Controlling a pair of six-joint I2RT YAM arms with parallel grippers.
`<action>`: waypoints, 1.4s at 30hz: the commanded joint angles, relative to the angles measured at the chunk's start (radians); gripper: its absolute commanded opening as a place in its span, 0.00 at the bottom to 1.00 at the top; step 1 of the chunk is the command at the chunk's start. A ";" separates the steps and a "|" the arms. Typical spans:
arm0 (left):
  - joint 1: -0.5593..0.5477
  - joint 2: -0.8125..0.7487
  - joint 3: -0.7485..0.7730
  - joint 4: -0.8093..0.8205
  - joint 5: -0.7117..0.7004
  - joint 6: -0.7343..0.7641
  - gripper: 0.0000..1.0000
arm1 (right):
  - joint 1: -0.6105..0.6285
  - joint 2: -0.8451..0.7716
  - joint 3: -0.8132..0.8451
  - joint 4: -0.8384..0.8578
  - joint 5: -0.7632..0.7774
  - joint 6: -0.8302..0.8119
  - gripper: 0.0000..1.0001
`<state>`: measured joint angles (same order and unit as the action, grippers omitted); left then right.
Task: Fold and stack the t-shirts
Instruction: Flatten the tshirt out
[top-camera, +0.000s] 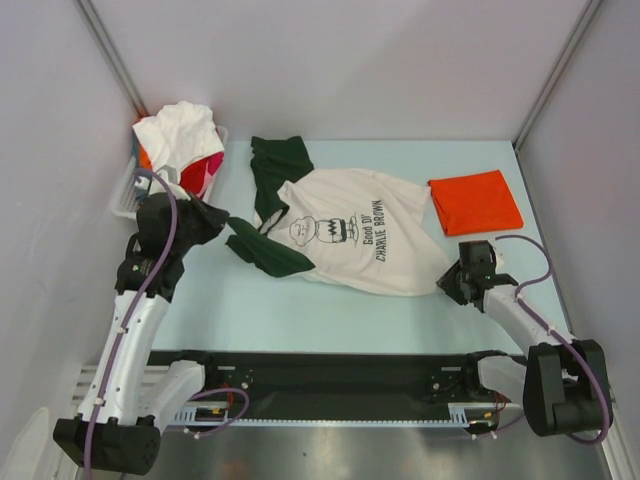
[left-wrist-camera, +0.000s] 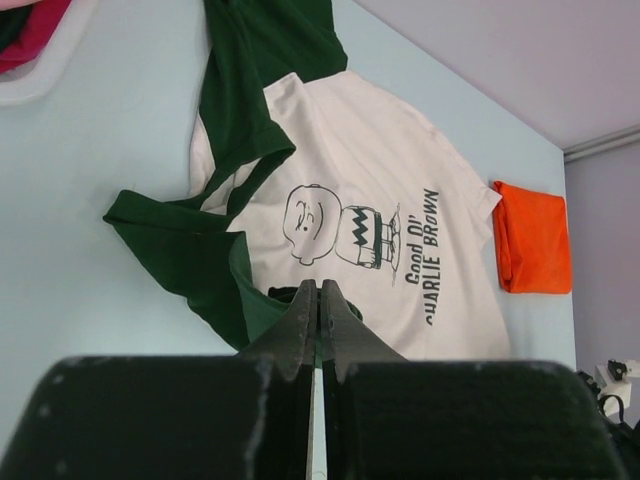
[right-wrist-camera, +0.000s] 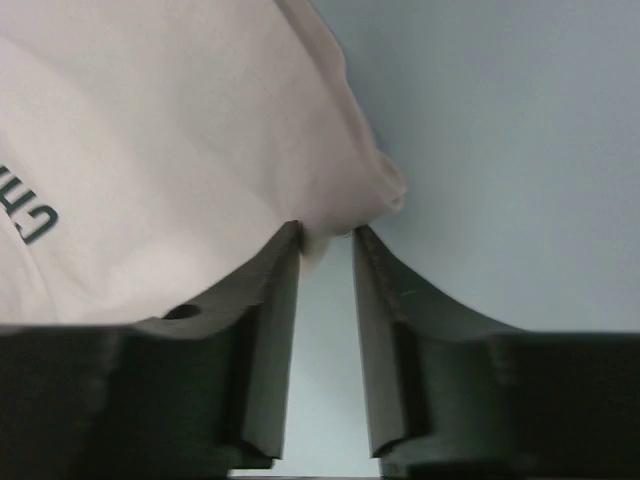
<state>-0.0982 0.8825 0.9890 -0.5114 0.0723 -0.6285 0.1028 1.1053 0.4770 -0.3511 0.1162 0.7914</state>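
Observation:
The cream t-shirt (top-camera: 350, 235) with dark green sleeves and a Charlie Brown print lies spread on the table's middle. It also shows in the left wrist view (left-wrist-camera: 350, 150) and the right wrist view (right-wrist-camera: 180, 130). My left gripper (top-camera: 222, 215) is at its near green sleeve (top-camera: 265, 253). In the left wrist view the gripper (left-wrist-camera: 320, 288) is shut, with green sleeve cloth (left-wrist-camera: 180, 250) bunched at the tips. My right gripper (top-camera: 447, 283) is at the shirt's hem corner. In the right wrist view it (right-wrist-camera: 327, 232) is open, the cloth corner between the tips. A folded orange-red t-shirt (top-camera: 476, 202) lies at the back right.
A white slotted basket (top-camera: 125, 195) stands at the back left, holding a white shirt (top-camera: 180, 135) and pink-red cloth (top-camera: 205, 172). Grey walls close in the table on the left, back and right. The black rail with the arm bases runs along the near edge.

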 joint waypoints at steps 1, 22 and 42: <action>0.015 0.001 0.049 0.010 0.031 -0.004 0.00 | 0.005 0.028 0.014 0.058 0.019 0.009 0.30; 0.026 0.052 0.073 0.007 -0.026 0.036 0.00 | 0.005 0.410 0.406 0.101 -0.024 -0.010 0.60; 0.031 0.049 0.002 0.047 -0.012 0.004 0.00 | -0.038 0.102 0.190 0.023 0.063 -0.086 0.35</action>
<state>-0.0799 0.9398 0.9909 -0.5026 0.0563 -0.6128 0.0742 1.2510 0.6956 -0.3241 0.1539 0.7212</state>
